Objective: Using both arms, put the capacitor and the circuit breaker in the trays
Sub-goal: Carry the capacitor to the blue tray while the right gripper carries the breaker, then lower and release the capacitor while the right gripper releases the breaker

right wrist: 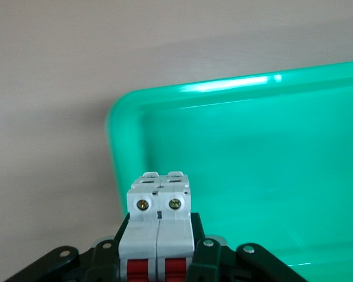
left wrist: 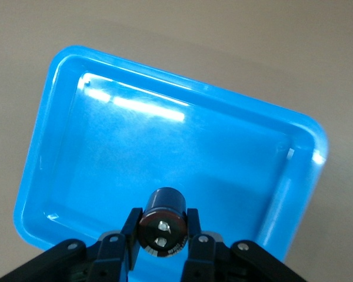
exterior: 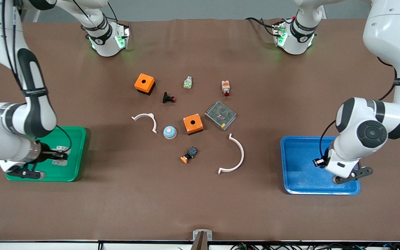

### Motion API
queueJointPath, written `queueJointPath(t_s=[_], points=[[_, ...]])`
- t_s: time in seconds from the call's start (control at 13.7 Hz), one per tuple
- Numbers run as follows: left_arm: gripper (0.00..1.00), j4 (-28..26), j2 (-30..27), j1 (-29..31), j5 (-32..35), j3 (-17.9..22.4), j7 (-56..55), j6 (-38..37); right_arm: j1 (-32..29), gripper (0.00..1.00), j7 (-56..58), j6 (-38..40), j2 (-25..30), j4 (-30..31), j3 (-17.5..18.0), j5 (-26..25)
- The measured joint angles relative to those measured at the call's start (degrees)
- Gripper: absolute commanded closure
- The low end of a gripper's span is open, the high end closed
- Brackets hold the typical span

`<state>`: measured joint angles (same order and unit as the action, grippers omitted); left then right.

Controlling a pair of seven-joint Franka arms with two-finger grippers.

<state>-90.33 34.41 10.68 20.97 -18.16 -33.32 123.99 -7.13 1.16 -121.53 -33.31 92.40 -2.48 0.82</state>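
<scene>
My left gripper (exterior: pixel 319 162) hangs over the blue tray (exterior: pixel 304 173) and is shut on the capacitor (left wrist: pixel 162 226), a small dark cylinder with two shiny terminals on its end. In the left wrist view the fingers (left wrist: pixel 129 235) clamp its sides above the blue tray's floor (left wrist: pixel 223 147). My right gripper (exterior: pixel 56 155) hangs over the green tray (exterior: pixel 71 152) and is shut on the circuit breaker (right wrist: pixel 159 229), a white-grey block with red levers. In the right wrist view the breaker sits over the green tray. In the front view the breaker (exterior: pixel 59 155) shows as a pale block.
Mid-table lie two orange boxes (exterior: pixel 144 83) (exterior: pixel 193 124), a black flared part (exterior: pixel 168 98), a white-orange switch (exterior: pixel 225 88), a green-white part (exterior: pixel 187 83), a meshed metal box (exterior: pixel 220 115), two white arcs (exterior: pixel 147 119) (exterior: pixel 234 154), a blue dome (exterior: pixel 169 132) and an orange-capped push button (exterior: pixel 188 155).
</scene>
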Motion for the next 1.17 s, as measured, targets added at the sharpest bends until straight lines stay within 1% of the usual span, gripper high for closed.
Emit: queueJointPath(t_s=[0.15,0.37,0.51,0.59,0.66,0.73,0.8,0.88,0.95,1.02,1.1,1.17], points=[[1.0,-0.2,2.7,1.8,0.0,0.0,0.1,3.3,-2.6,1.0,3.0,-2.9,-1.0,1.2,0.0,0.0],[1.0,-0.2,6.6,2.7,0.0,0.1,0.8,6.8,-5.1,1.0,6.6,-8.4,-2.4,4.0,0.0,0.0],[0.99,-0.2,8.2,3.4,0.0,0.1,1.3,8.8,-6.4,1.0,8.6,-10.0,-3.4,4.7,0.0,0.0],[0.89,-0.2,8.6,3.7,0.0,0.1,1.7,9.3,-6.9,1.0,9.2,-10.4,-3.8,4.8,0.1,-0.1],[0.56,-0.2,8.7,3.8,0.0,0.1,1.8,9.4,-7.2,1.0,9.8,-10.7,-4.1,4.8,0.1,-0.1],[0.03,-0.2,8.7,3.8,0.0,0.0,1.8,9.5,-7.4,0.99,10.4,-11.0,-4.3,4.8,0.1,-0.1],[0.0,-0.2,8.7,3.8,0.0,-0.1,1.8,9.5,-7.5,0.99,10.9,-11.5,-4.6,4.8,0.1,-0.1],[0.0,0.0,8.7,3.8,0.0,-0.1,2.0,9.5,-7.6,0.98,11.5,-12.0,-4.9,4.8,0.1,-0.1],[0.0,0.1,8.6,3.8,0.0,-0.1,2.7,9.5,-7.8,0.8,12.0,-12.5,-5.2,4.9,0.1,-0.1],[0.0,0.3,8.2,3.8,0.0,-0.2,3.4,9.4,-8.1,0.22,12.4,-12.8,-5.4,4.9,0.1,-0.1],[0.0,0.5,7.4,3.8,0.0,-0.3,4.1,8.7,-8.3,0.0,12.7,-12.9,-5.6,4.9,0.1,-0.1],[0.0,0.8,6.0,3.8,0.0,-0.5,4.3,6.8,-8.4,0.0,12.9,-13.0,-5.7,4.9,0.1,-0.1]])
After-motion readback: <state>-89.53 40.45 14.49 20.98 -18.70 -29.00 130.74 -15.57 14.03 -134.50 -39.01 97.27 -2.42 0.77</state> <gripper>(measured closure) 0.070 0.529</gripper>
